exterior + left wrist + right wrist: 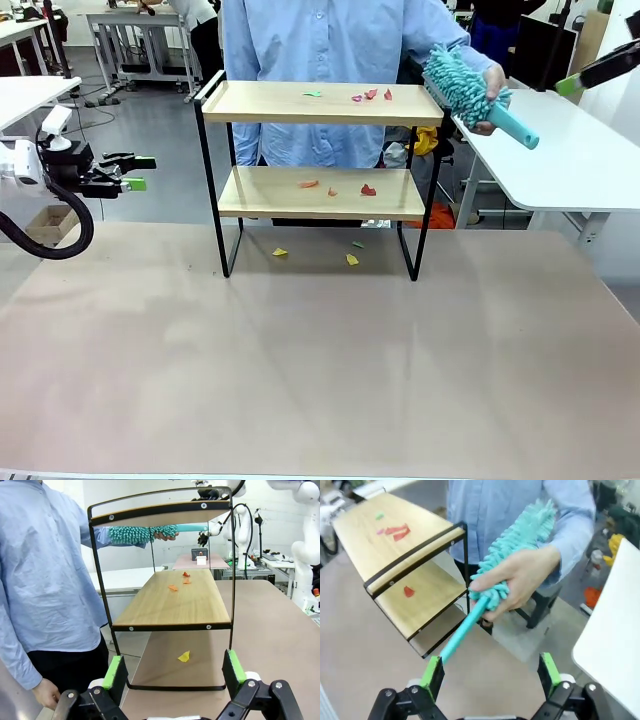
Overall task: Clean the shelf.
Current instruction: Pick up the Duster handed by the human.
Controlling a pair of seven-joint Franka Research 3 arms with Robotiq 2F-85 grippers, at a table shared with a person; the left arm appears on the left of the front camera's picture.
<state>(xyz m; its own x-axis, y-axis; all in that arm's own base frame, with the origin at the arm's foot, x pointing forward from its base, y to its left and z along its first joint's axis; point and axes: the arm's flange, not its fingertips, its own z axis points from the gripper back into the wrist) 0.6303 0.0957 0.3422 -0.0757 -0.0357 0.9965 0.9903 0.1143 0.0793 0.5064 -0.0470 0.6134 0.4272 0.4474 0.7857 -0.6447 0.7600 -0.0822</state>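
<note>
Teal duster (462, 82) in a person's hand (520, 577) by the shelf (320, 104); your left end effector (176, 672) and right end effector (490, 672) stand released.

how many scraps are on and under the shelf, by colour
red, pink or orange scraps: 6
green scraps: 2
yellow scraps: 2
total on and under the shelf: 10
</note>
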